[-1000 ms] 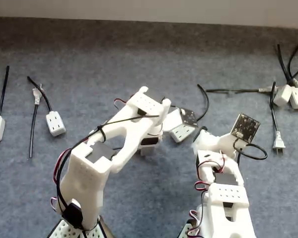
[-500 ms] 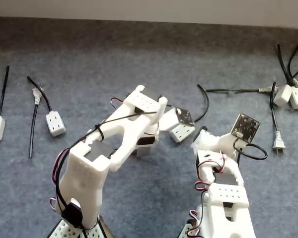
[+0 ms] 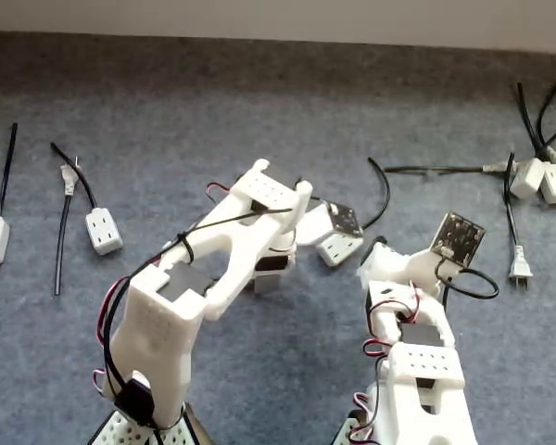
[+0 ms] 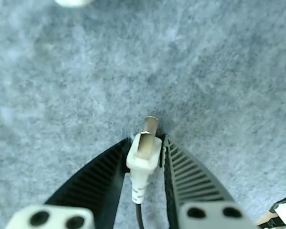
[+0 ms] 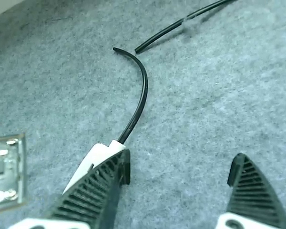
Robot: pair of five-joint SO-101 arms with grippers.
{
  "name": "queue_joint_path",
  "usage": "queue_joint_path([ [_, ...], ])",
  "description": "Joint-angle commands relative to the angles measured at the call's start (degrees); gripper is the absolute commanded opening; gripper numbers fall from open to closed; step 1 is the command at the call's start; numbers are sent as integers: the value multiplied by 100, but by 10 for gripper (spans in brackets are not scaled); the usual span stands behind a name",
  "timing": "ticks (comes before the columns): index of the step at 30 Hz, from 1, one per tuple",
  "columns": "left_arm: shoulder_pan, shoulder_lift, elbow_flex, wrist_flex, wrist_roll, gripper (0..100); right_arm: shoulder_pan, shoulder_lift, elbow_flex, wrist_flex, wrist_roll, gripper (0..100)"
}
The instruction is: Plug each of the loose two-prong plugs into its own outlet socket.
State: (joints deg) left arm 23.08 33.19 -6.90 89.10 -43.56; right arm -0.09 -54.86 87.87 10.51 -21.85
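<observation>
Plug [image 4: 144,152] sits pinched tight in the left jaws, prongs [image 4: 148,131] pointing straight out ahead. Right jaws are wide open and hold nothing; a white socket [image 5: 97,160] lies just beside one of them, its cord [image 5: 138,95] running away.

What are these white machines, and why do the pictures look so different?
They are two robot arms over a grey mat. One picture looks down from above; the other two come from little cameras on each arm's wrist. On the mat lie white outlet blocks with black cords and a loose plug. The left gripper pinches a white two-prong plug between its black fingers. The right gripper is open, holding nothing, beside a black cord.
</observation>
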Motion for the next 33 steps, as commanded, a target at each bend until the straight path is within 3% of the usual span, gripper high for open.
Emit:
queue_joint_path([
  [1,-154,-40,13,220,-88,150,-4,-101,-66,-119,53,329],
  [14,-224,-66,4,246,-114,181,-4,-101,-66,-119,53,329],
  [27,-1042,-31,13,237,-440,187,-4,-101,-66,-119,53,329],
  [33,-585,-22,13,202,-431,79,-4,-101,-66,-127,53,329],
])
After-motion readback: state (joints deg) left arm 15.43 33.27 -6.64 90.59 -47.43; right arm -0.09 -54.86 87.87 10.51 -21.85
